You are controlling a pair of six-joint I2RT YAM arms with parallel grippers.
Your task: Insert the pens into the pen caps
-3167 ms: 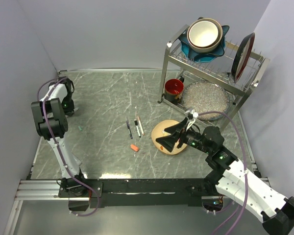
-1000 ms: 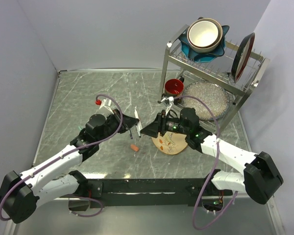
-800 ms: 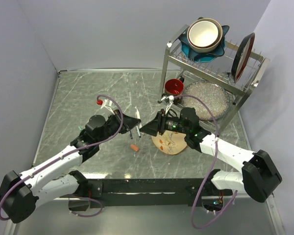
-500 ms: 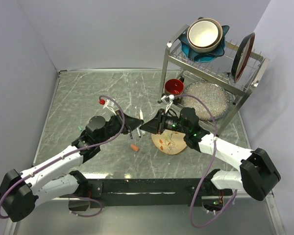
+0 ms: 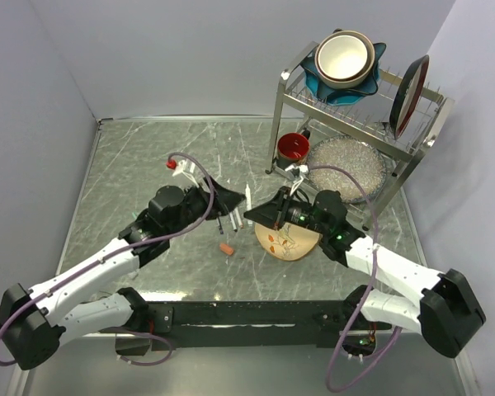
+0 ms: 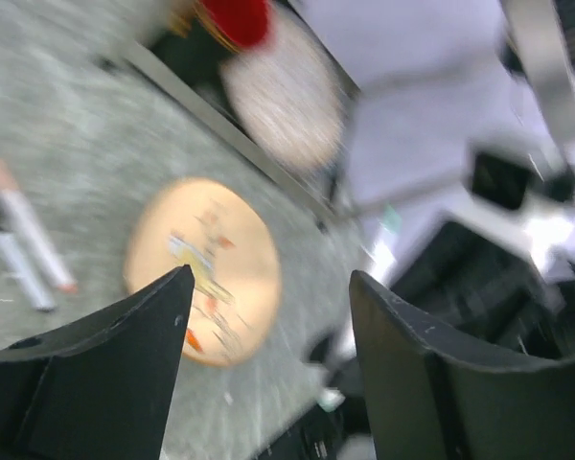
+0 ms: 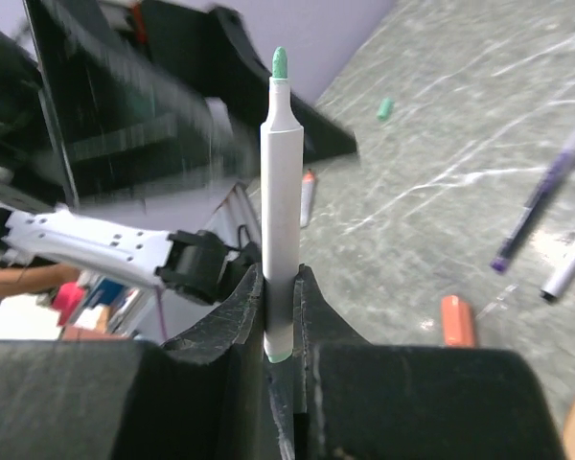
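Observation:
My right gripper [image 7: 280,287] is shut on the lower end of a white pen [image 7: 279,192] with a green tip, which stands straight up from the jaws. In the top view this pen [image 5: 247,198] rises from the right gripper [image 5: 252,215] at mid-table. The left gripper [image 5: 224,200] is just to its left, open, with nothing between its fingers [image 6: 86,374]. Two more pens [image 5: 233,221] lie on the table below it. A purple-tipped pen [image 7: 537,206] lies further off. An orange pen cap [image 5: 226,248] lies on the table, and a green cap [image 7: 385,108] lies far off.
A round wooden plate [image 5: 293,247] sits under the right arm. A red cup [image 5: 294,147] and a metal dish rack [image 5: 359,111] with bowls and plates stand at the back right. The left wrist view is blurred.
The left gripper opened and let go of the white pen. The right gripper shut on that pen and shifted slightly right with it.

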